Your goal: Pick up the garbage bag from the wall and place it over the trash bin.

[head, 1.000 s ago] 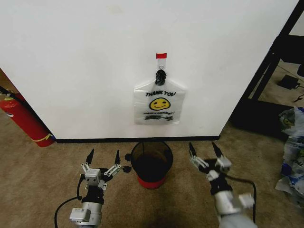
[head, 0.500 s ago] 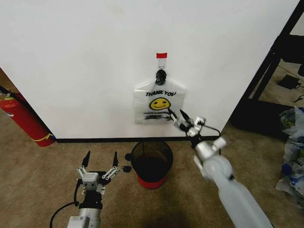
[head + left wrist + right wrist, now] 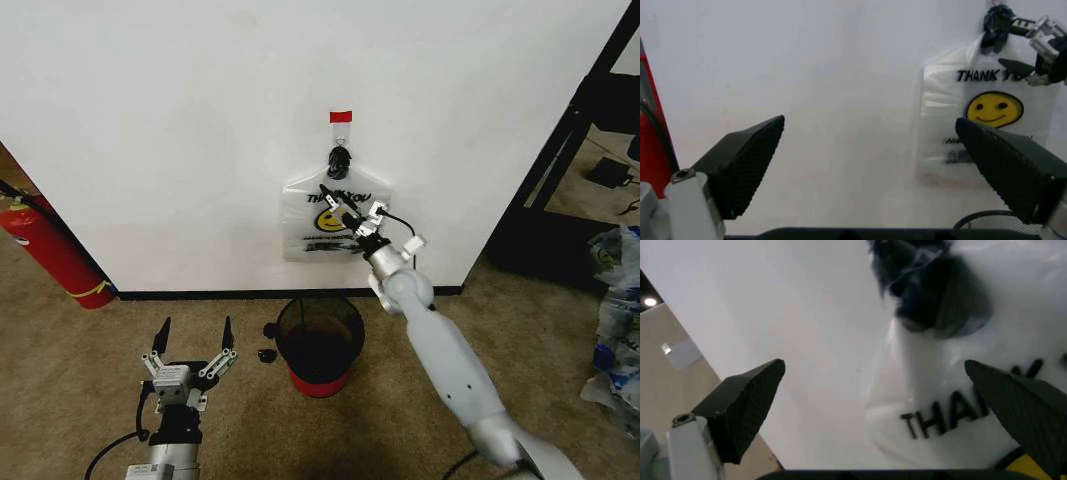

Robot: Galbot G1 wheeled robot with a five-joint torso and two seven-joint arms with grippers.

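Note:
A white bag printed THANK YOU with a yellow smiley [image 3: 335,225] [image 3: 990,107] hangs on the wall [image 3: 180,130] from a hook under a red tape strip [image 3: 340,117]. My right gripper [image 3: 340,208] [image 3: 873,405] [image 3: 1033,50] is open, raised right against that bag's top, just below the hook. A crinkly clear garbage bag with blue patches [image 3: 615,320] lies on the floor at the far right. The black trash bin [image 3: 319,345] [image 3: 987,220] stands below the hanging bag. My left gripper [image 3: 192,335] [image 3: 870,165] is open, low, left of the bin.
A red fire extinguisher [image 3: 50,250] [image 3: 650,125] leans against the wall at the left. A black shelf frame [image 3: 575,120] stands at the right. Small black bits [image 3: 267,352] lie on the carpet beside the bin.
My right arm has risen from beside the bin up to the hanging bag's top. My left gripper has drawn back a little toward me, still open.

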